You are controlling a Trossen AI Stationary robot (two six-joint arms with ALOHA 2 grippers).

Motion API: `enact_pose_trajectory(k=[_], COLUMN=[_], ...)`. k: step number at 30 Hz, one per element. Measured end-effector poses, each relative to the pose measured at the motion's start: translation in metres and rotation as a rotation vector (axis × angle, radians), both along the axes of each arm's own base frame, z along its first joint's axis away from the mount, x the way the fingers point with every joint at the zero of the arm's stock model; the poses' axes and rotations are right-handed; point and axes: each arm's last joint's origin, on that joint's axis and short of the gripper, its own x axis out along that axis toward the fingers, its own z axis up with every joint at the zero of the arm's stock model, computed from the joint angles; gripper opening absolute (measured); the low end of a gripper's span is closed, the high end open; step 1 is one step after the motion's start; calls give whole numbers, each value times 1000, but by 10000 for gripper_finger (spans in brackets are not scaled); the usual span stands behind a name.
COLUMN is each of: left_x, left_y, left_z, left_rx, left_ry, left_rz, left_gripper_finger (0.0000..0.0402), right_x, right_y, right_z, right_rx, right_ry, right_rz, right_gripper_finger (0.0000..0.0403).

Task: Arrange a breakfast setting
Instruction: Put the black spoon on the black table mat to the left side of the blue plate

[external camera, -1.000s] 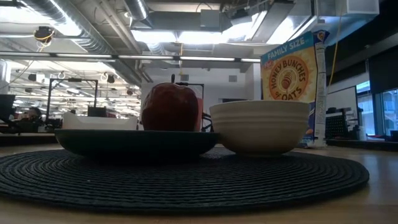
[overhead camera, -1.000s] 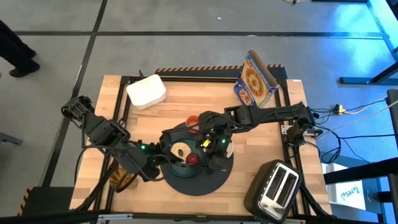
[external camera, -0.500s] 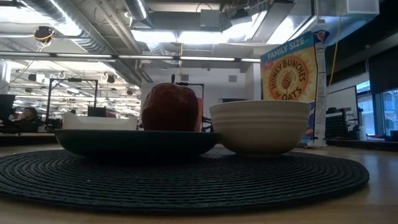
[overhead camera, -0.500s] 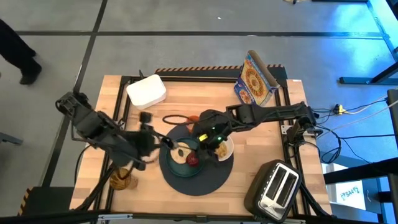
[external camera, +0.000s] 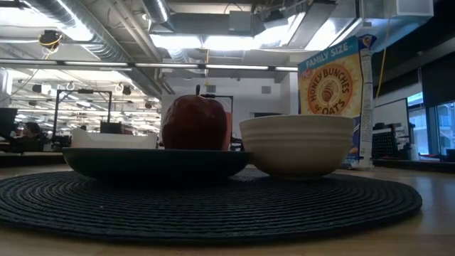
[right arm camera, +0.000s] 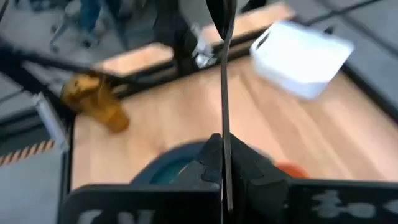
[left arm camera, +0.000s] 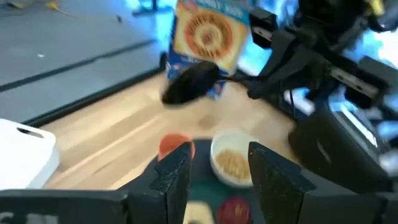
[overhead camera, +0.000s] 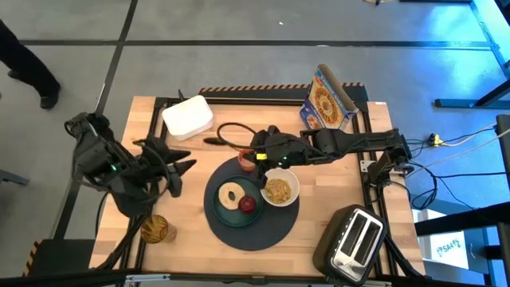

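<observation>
On the round dark-navy mat [overhead camera: 255, 231] the teal plate [overhead camera: 219, 209] carries the bagel [overhead camera: 232, 194] and the red apple [overhead camera: 249, 204]. The white bowl [overhead camera: 279, 190], with cereal in it, stands on the mat's right part, and the orange cup [overhead camera: 247, 157] at its far edge. My right gripper [overhead camera: 259, 150] is above the cup, shut on a black spoon [left arm camera: 189, 84]. My left gripper [overhead camera: 177, 163] is open and empty, left of the mat. My right gripper pinches the black spoon's thin handle [right arm camera: 223, 134] between its two fingers. The fingers come slanting down from the table's right, and the spoon runs on ahead of them toward the left, its bowl [overhead camera: 213, 141] leading. The spoon is lifted clear of the table.
A white lidded box [overhead camera: 188, 117] sits at the far left, a cereal box [overhead camera: 327, 101] at the far right, a toaster [overhead camera: 351, 239] at the near right corner, and an amber jar [overhead camera: 155, 229] near the left front. A person's legs [overhead camera: 32, 64] show on the floor beyond the table.
My left gripper has drawn back from the plate toward the table's left edge. My right gripper has moved with the spoon from over the bowl and plate toward the far edge, as far as the orange cup. The plate, bagel, apple and bowl now show uncovered.
</observation>
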Motion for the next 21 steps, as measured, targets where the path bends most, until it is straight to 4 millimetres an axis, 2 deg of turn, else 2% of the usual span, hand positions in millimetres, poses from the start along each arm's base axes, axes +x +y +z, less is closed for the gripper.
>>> enact_pose_trajectory(k=[5,10,15,18,21], left_x=[17,25,28,29,30], left_y=[-12,-16,-18,-19,-21], left_z=[-37,-54,-50,-40,-24], left_rx=[95,221,224,150,84], left_ry=[-117,-274,-382,-406,-288], left_rz=[108,201,254,254,144], left_gripper_finger=[153,153,153,153,153], right_x=[6,10,12,13,13], right_y=[5,13,15,15,16], right_z=[14,29,38,41,41], right_rx=[-93,-137,-188,-213,-217], right_ry=[-153,-313,-395,-415,-418], right_rz=[-51,-19,51,88,122], right_gripper_finger=[2,1,0,0,0])
